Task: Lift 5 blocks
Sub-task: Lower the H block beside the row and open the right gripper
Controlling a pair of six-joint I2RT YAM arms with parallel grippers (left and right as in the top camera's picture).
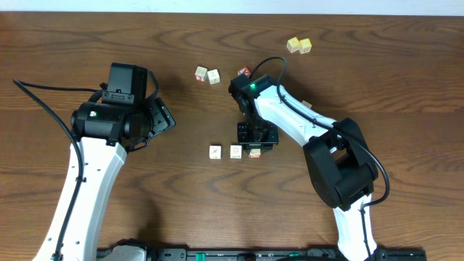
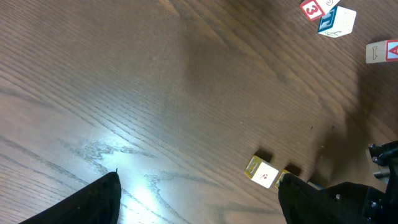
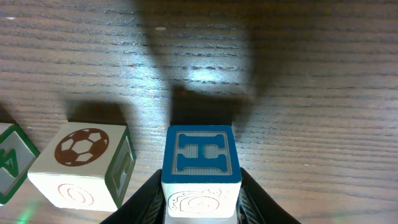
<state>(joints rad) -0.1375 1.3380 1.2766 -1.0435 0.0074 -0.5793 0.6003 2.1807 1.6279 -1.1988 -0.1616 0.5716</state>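
Three blocks lie in a row at mid-table: a cream block [image 1: 215, 151], a second block [image 1: 236, 151] and a third [image 1: 255, 153] under my right gripper [image 1: 255, 143]. In the right wrist view that gripper [image 3: 201, 200] is shut on the third block [image 3: 201, 167], which has a blue H on top and a cream front; both fingers press its sides. A football-print block [image 3: 84, 165] sits just left of it. Two more cream blocks [image 1: 201, 73] [image 1: 214, 76] lie farther back. My left gripper [image 1: 161, 117] [image 2: 199, 205] hangs open over bare wood, left of the row.
A red-faced cube [image 1: 245, 72] lies beside the right arm's wrist, and two yellow cubes [image 1: 293, 44] [image 1: 305, 46] sit at the back right. In the left wrist view a cream cube [image 2: 264, 173] lies close to the right finger [image 2: 323, 202].
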